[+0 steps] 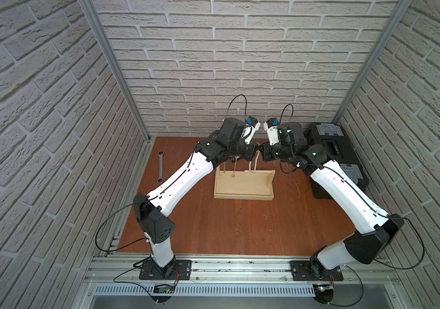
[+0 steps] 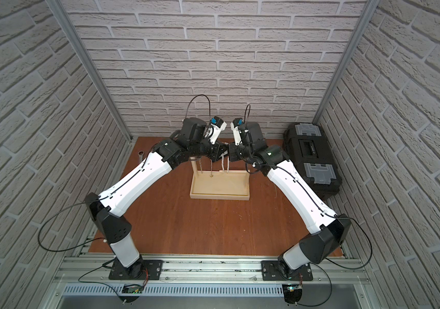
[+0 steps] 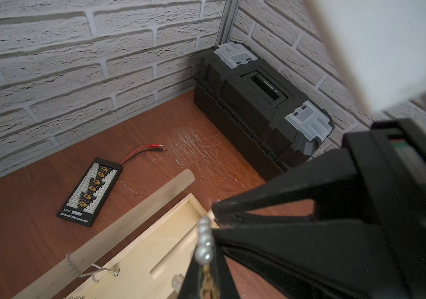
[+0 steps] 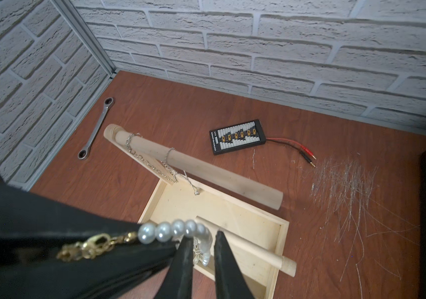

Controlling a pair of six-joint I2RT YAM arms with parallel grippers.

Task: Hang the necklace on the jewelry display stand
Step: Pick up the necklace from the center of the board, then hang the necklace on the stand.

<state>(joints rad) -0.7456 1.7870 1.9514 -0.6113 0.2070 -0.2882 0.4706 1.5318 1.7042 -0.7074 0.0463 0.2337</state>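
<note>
The step in hand looks like the carry. The pearl necklace (image 4: 173, 229) hangs in the air between the two hands, over the tray (image 4: 283, 233) of the jewelry display stand (image 1: 243, 196), which sits mid-worktop. It is on the 6 o'clock side of the dowel bar (image 4: 206, 170) and not yet on it.

The left hand (image 3: 205, 269) is clamped tight on the gold clasp end. The right hand (image 4: 203, 261) has its jaws a narrow gap apart with the pearl strand running down between them. I cannot tell whether they pinch it.

Next, I judge, the loop needs spreading, carrying to the bar's free end at 3 o'clock, sliding on short of the silver chains (image 4: 166, 158), then releasing.

The tray looks bare but for a low rod (image 4: 248, 246) across it. The black toolbox (image 1: 344, 157) at 2 o'clock is shut, so its contents are hidden.
</note>
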